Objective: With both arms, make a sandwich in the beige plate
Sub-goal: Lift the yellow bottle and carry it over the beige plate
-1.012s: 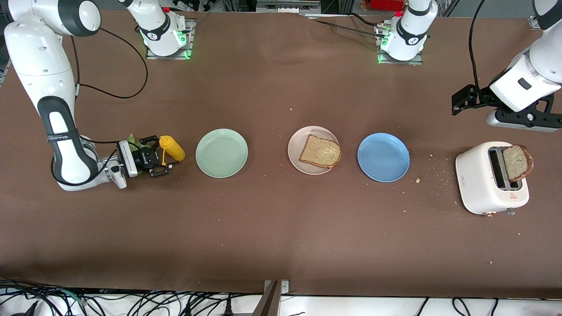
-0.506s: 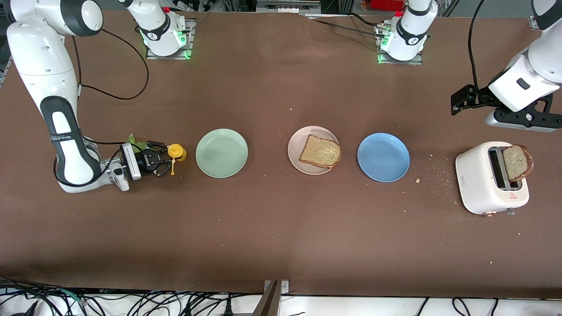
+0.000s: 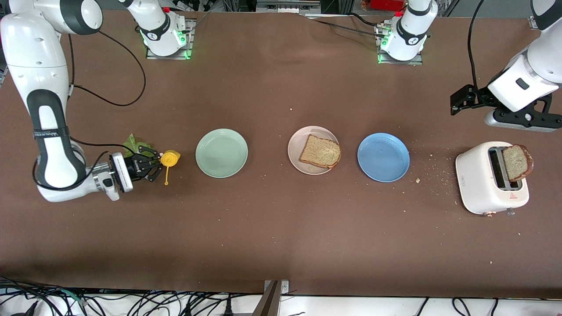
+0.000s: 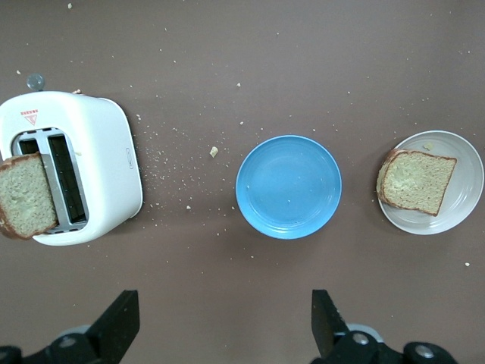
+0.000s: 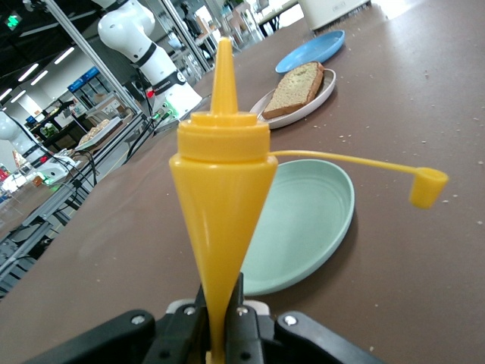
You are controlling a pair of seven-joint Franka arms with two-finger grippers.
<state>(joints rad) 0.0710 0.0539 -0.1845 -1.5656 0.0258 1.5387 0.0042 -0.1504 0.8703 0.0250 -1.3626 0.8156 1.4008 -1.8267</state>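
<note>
The beige plate (image 3: 295,151) (image 4: 466,163) lies mid-table with one brown bread slice (image 3: 320,152) (image 4: 415,180) on it. A second slice (image 3: 517,162) (image 4: 26,196) sticks out of the white toaster (image 3: 483,180). The green lettuce leaf (image 3: 136,144) lies on the table beside my right gripper (image 3: 151,164) (image 5: 223,318). That gripper is shut on the lower part of a yellow squeeze bottle (image 3: 169,158) (image 5: 222,189), which is upright with its cap dangling on a strap. My left gripper (image 3: 522,120) (image 4: 225,318) hangs open and holds nothing, over the table by the toaster.
A mint-green plate (image 3: 221,153) (image 5: 303,220) lies just past the bottle toward the beige plate. A blue plate (image 3: 383,157) (image 4: 288,186) lies between the beige plate and the toaster. Crumbs are scattered around the toaster.
My right gripper has closed on the yellow bottle and drawn back toward the right arm's end, uncovering more of the lettuce. The bottle now stands more upright. The left arm has barely moved.
</note>
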